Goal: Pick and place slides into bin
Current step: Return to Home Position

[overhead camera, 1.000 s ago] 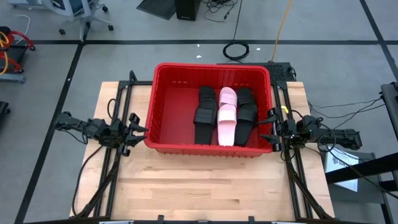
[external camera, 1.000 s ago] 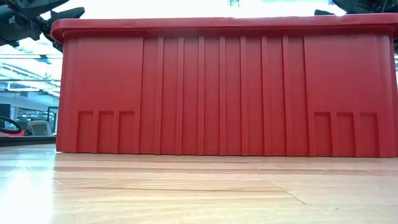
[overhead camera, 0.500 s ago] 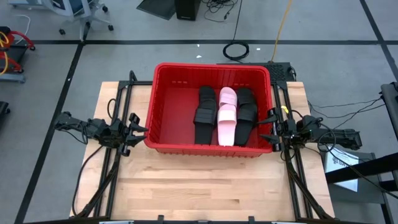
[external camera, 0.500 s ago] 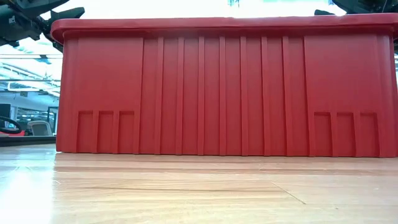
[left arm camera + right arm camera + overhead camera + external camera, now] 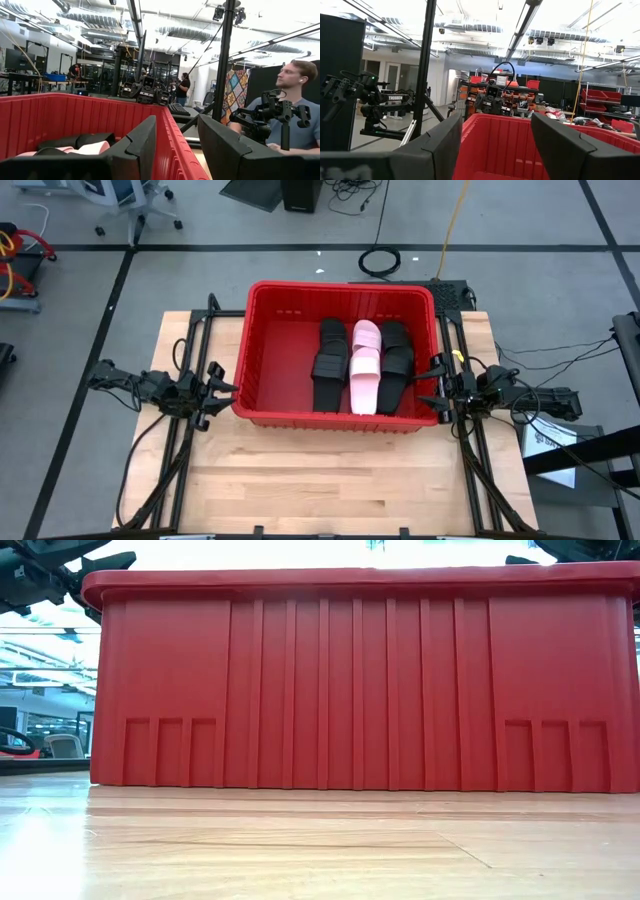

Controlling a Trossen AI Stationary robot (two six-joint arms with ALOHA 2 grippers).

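slides (image 5: pixel 365 370): overlapping inside the bin (image 5: pixel 340 285); how many lie beneath the top ones cannot be told.
bin: in the low view its front wall hides everything inside; its right end is cut off.

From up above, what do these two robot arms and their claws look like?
The left arm and right arm are slim, dark and jointed, trailing black cables. The left claw and right claw each carry two broad, wedge-shaped black fingers.
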